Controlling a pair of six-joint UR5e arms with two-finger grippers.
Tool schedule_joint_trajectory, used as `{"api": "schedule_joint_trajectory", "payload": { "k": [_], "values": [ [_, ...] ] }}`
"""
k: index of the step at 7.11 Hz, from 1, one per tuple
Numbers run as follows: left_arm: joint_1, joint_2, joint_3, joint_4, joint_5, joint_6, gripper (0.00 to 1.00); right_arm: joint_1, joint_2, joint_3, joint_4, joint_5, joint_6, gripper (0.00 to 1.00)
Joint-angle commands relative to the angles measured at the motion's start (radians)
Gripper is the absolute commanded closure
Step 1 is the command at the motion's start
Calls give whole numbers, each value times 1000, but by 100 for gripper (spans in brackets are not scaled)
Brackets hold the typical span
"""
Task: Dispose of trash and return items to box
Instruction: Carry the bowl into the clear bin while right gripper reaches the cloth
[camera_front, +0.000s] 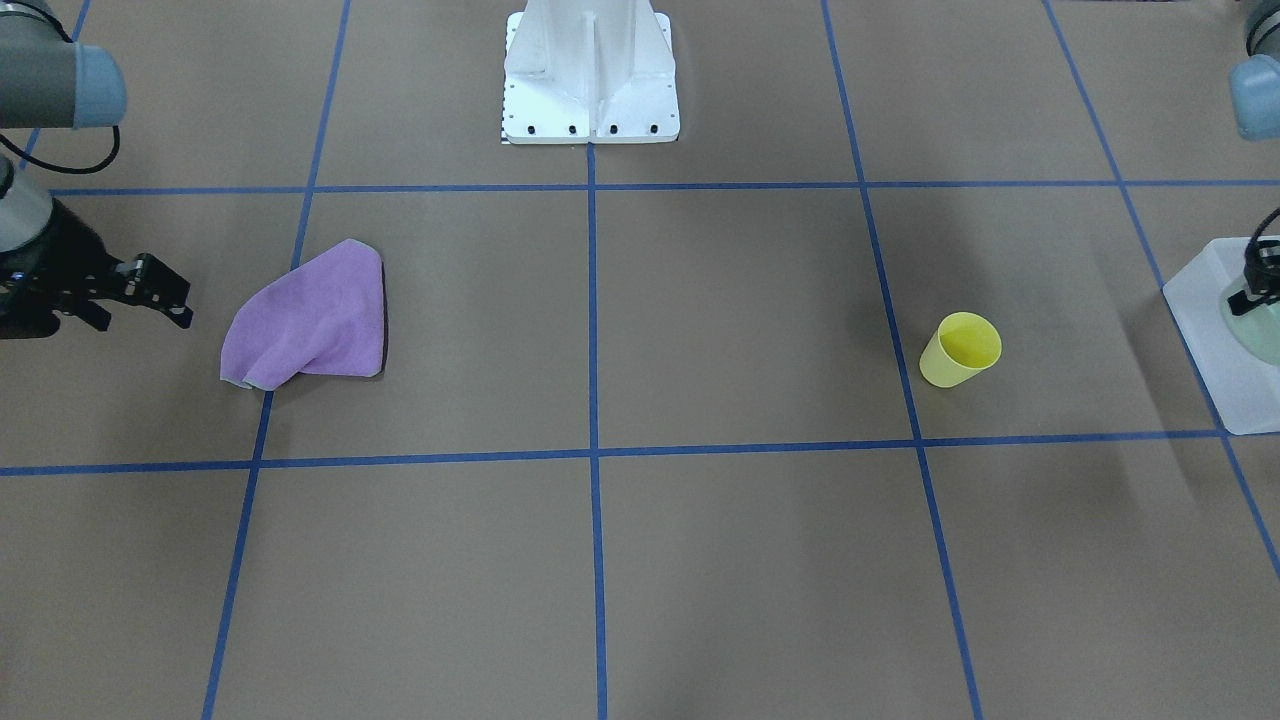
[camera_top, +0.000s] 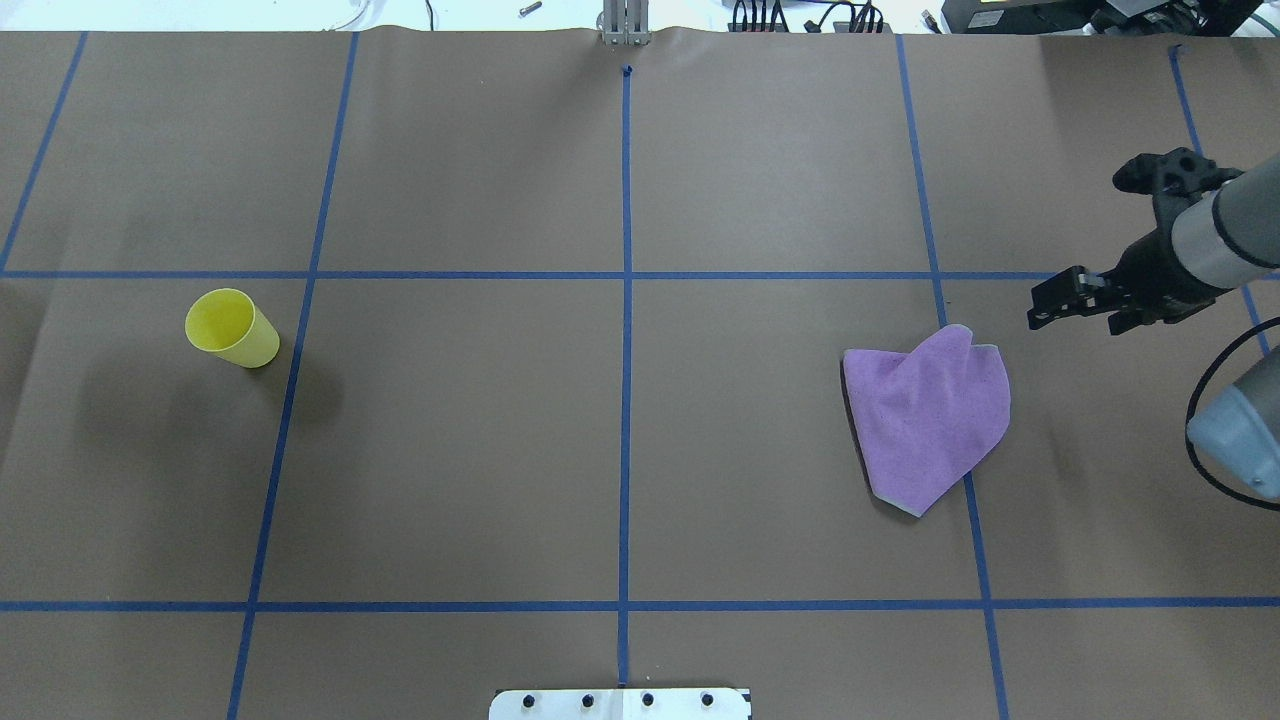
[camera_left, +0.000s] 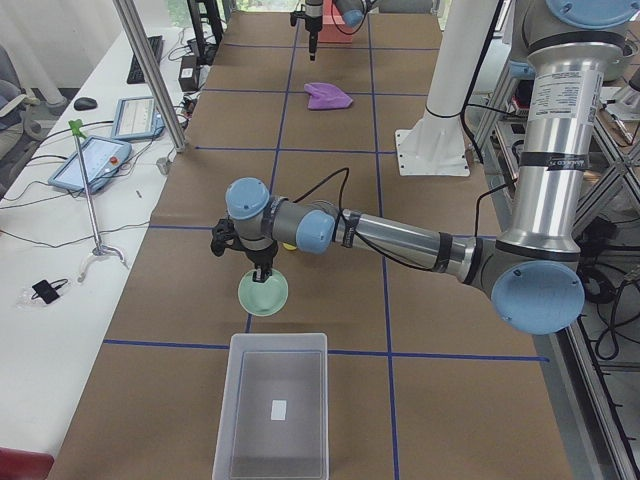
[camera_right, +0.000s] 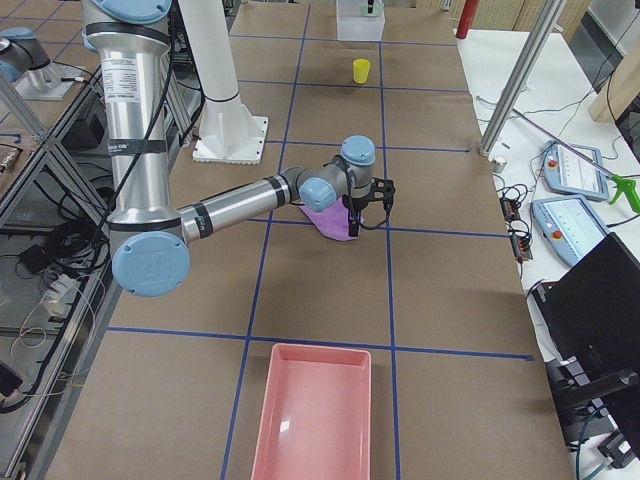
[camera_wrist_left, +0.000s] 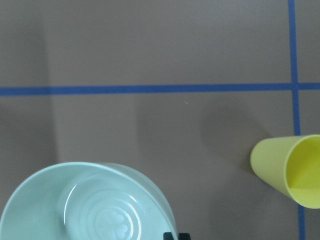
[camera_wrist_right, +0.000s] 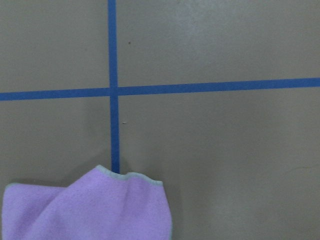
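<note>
My left gripper (camera_front: 1262, 285) is shut on the rim of the pale mint-green bowl (camera_wrist_left: 95, 205) and holds it in the air. In the exterior left view the bowl (camera_left: 262, 293) hangs just beyond the far end of the translucent white box (camera_left: 272, 405). The box (camera_front: 1205, 330) shows at the right edge of the front view. The yellow cup (camera_front: 960, 350) stands upright on the table; it also shows in the left wrist view (camera_wrist_left: 292, 170), to the right of the bowl. My right gripper (camera_top: 1060, 305) is open and empty, hovering beside the purple cloth (camera_top: 930, 420).
The purple cloth (camera_front: 315, 320) lies crumpled on the brown paper near my right gripper (camera_front: 150, 295). A pink bin (camera_right: 312, 415) sits at the table's right end. The white robot base (camera_front: 590, 70) stands at the middle of the robot's side.
</note>
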Motion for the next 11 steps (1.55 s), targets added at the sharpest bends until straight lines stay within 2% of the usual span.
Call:
{"api": "schedule_joint_trajectory", "payload": {
  "k": [1, 2, 4, 5, 6, 8, 9, 10, 11],
  "values": [
    [-79, -111, 194, 31, 68, 204, 100, -125, 50, -2, 27, -68, 164, 0],
    [-92, -137, 283, 26, 69, 273, 100, -171, 82, -6, 27, -97, 226, 0],
    [-92, -151, 470, -139, 72, 262, 100, -219, 115, -44, 25, -121, 277, 0],
    [-92, -140, 480, -149, 75, 222, 100, -225, 130, -81, 27, -119, 278, 0],
    [-101, -128, 436, -140, 78, 221, 100, -228, 132, -80, 27, -116, 283, 0],
    [-103, 14, 312, -146, 76, 164, 100, -239, 144, -89, 27, -119, 294, 0],
    [-97, 68, 289, -159, 79, 118, 100, -244, 149, -98, 27, -119, 301, 0],
    [-92, 108, 267, -226, 87, 39, 100, -245, 149, -100, 27, -119, 303, 0],
    [-65, 116, 296, -288, 88, 12, 100, -248, 150, -114, 27, -119, 303, 0]
  ]
}}
